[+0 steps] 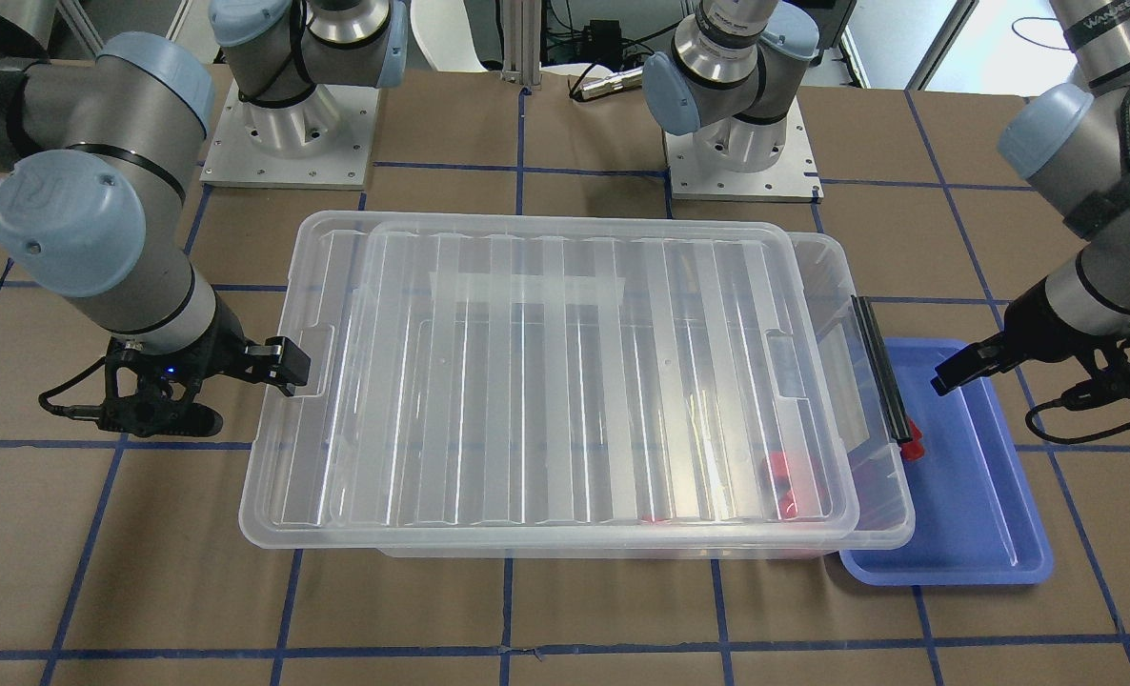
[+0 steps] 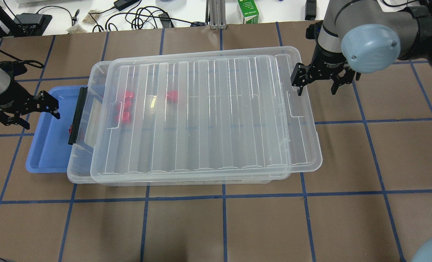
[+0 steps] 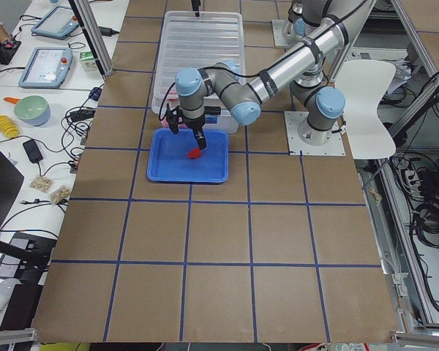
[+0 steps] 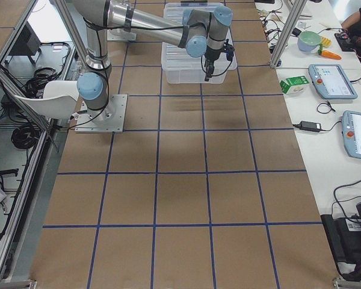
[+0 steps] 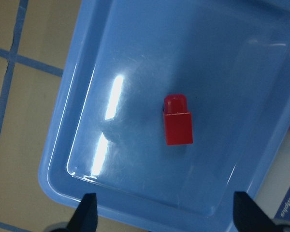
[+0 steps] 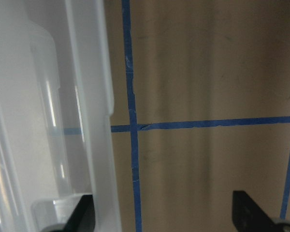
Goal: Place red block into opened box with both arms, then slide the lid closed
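Note:
A red block (image 5: 178, 121) lies alone in the blue tray (image 5: 135, 58), partly behind the box's black handle bar (image 2: 77, 114) in the overhead view. My left gripper (image 2: 26, 112) hangs open above the tray, the block (image 1: 913, 446) below and beyond its fingertips. The clear box (image 2: 78, 171) sits beside the tray. Its ribbed lid (image 2: 208, 109) lies on top, shifted toward my right arm, so a strip of the box stays uncovered at the tray end. My right gripper (image 2: 316, 85) is open at the lid's far short edge (image 6: 87, 96), holding nothing.
Several red blocks (image 2: 125, 109) show through the lid inside the box. The box overlaps the blue tray's (image 1: 965, 534) inner edge. The arm bases (image 1: 289, 143) stand behind the box. Brown table with blue tape lines surrounds everything. Cables and a green carton (image 2: 247, 11) lie past the far edge.

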### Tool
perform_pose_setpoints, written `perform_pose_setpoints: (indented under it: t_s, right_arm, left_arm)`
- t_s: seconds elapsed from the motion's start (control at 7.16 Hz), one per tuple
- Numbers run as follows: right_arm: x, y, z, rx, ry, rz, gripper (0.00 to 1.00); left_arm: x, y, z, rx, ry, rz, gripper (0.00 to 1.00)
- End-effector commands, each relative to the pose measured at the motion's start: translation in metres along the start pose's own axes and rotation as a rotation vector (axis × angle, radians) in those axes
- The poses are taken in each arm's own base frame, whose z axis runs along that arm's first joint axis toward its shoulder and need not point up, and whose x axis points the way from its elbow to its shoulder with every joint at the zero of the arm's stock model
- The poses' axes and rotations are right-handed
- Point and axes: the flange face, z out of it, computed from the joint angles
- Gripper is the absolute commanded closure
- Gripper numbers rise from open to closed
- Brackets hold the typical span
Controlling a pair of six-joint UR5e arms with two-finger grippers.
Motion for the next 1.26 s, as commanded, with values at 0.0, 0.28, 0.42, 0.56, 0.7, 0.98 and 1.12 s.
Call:
perform_pose_setpoints:
  t_s: [0.0,0.28,0.42,0.56,0.7,0.98,1.12]
  right_arm:
    - [0.021,-0.004,-0.001,0.001,-0.003,0.007,0.00]
    - [0.046,-0.009,-0.003,0.004,-0.005,0.013,0.00]
    - [0.063,-0.010,-0.004,0.004,-0.008,0.007,0.00]
    - [0.078,-0.012,-0.003,0.003,-0.011,0.003,0.00]
    - [0.081,-0.012,-0.003,0.004,-0.011,0.002,0.00]
    - [0.082,-0.012,-0.003,0.004,-0.010,-0.001,0.00]
    - [0.089,-0.012,-0.001,-0.003,0.008,0.005,0.00]
  left_arm:
    - [0.001,-0.002,0.034,-0.036,0.014,-0.011,0.00]
    - [-0.001,-0.012,0.050,-0.009,0.006,0.001,0.00]
    - [-0.001,-0.014,0.062,-0.026,0.014,0.000,0.00]
    - [-0.001,-0.013,0.075,-0.044,0.019,0.000,0.00]
    - [0.005,-0.015,0.078,-0.040,0.026,0.006,0.00]
    - [0.007,-0.021,0.093,-0.036,0.054,0.008,0.00]
    - [0.009,-0.021,0.099,-0.045,0.069,0.008,0.00]
